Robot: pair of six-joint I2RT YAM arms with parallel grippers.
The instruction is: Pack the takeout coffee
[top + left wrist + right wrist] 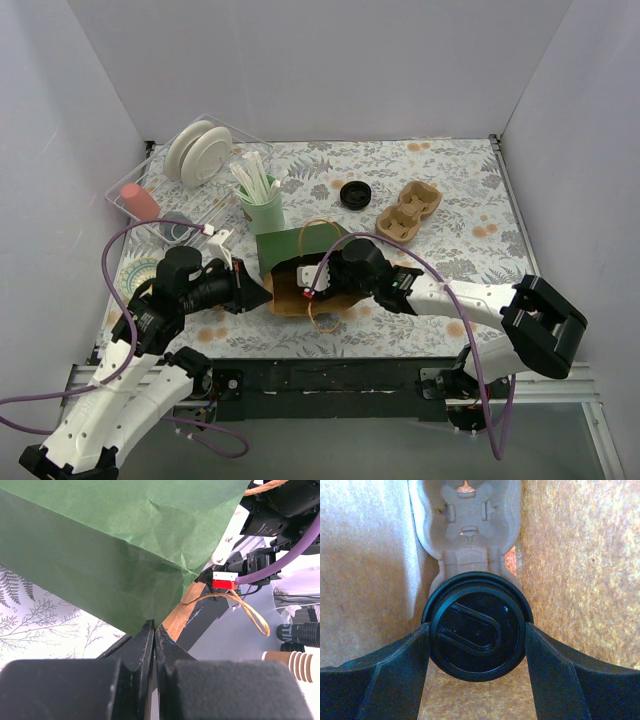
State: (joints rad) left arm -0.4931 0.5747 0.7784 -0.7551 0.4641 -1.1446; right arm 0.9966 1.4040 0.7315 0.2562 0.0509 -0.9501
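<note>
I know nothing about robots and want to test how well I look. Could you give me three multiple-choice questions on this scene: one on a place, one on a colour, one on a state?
1. Where is the coffee cup? A on a shelf; B inside the paper bag; C on the floor.
2. What colour is the bag's outside? A green; B white; C pink.
3. How do the left jaws stand? A wide open; B shut on the bag's edge; C out of sight.

1 B: brown bag walls surround the cup in the right wrist view.
2 A: the view from above shows the outside as green.
3 B: the left wrist view shows them pinching the paper.
</note>
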